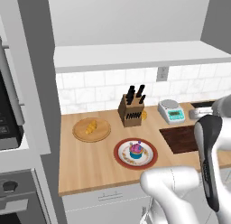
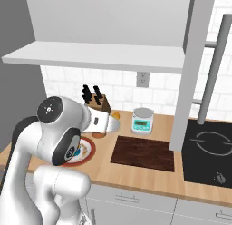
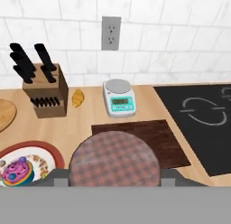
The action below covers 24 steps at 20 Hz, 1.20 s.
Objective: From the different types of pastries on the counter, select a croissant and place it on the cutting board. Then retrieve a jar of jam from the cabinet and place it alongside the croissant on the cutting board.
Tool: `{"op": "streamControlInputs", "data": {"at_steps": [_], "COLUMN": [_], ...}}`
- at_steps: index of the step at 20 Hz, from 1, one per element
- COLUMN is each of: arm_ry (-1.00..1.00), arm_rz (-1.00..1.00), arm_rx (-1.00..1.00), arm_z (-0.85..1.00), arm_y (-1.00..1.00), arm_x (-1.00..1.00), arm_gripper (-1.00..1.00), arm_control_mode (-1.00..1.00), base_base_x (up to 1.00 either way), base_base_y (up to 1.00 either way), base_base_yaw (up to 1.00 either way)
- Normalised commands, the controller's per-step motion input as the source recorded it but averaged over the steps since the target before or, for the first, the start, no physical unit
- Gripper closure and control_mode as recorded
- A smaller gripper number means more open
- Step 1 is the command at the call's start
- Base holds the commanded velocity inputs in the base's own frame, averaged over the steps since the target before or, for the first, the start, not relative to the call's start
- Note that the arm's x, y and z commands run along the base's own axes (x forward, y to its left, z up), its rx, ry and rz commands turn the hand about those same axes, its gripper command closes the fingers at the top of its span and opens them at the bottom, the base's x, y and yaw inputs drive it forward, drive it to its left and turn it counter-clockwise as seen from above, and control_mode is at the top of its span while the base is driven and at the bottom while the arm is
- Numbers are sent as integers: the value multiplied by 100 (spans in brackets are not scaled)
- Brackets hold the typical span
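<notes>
The gripper [image 3: 115, 180] is closed on the jar of jam [image 3: 115, 159]. In the hand view you look down on the jar's round lid, which is brown with a check pattern, and a grey finger presses on each side of it. The jar is up in the air over the near edge of the counter [image 1: 85, 166], just in front of the cutting board [image 3: 149, 130]. The dark brown cutting board lies flat on the counter with nothing on it. Behind it stands a small kitchen scale [image 3: 119, 97]. Left of the scale is a knife block [image 3: 45, 94] with black handles sticking up. A little golden croissant [image 3: 78, 98] lies on the counter between the knife block and the scale, close to the block. Further left, a round wooden board [image 1: 91, 129] has another small yellow pastry [image 1: 91, 127] on it. Near the front of the counter is a plate [image 1: 122, 157] with a red rim, and the cupcake [image 1: 136, 149] with pink and blue frosting sits on it. On the right is a black stove top [image 3: 198, 119]. The cabinet [image 1: 135, 53] shelf hangs on the wall above the counter.
</notes>
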Motion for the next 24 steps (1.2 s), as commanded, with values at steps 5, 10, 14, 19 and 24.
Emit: {"op": "streamControlInputs", "data": {"at_steps": [5,10,14,19,24], "arm_ry": [0,0,11,0,-4], "arm_rz": [5,3,0,0,0], "arm_rx": [0,0,-1,-5,-5], "arm_z": [-50,-45,-26,-19,-9], "arm_y": [-21,-13,0,-13,-32], "arm_x": [0,0,-3,0,0], "arm_gripper": [100,100,100,100,100], "arm_control_mode": [-100,-100,-100,-100,-100], "base_base_x": [0,0,0,0,0], "base_base_y": [0,0,0,0,0], "base_base_yaw": [0,0,0,0,0]}}
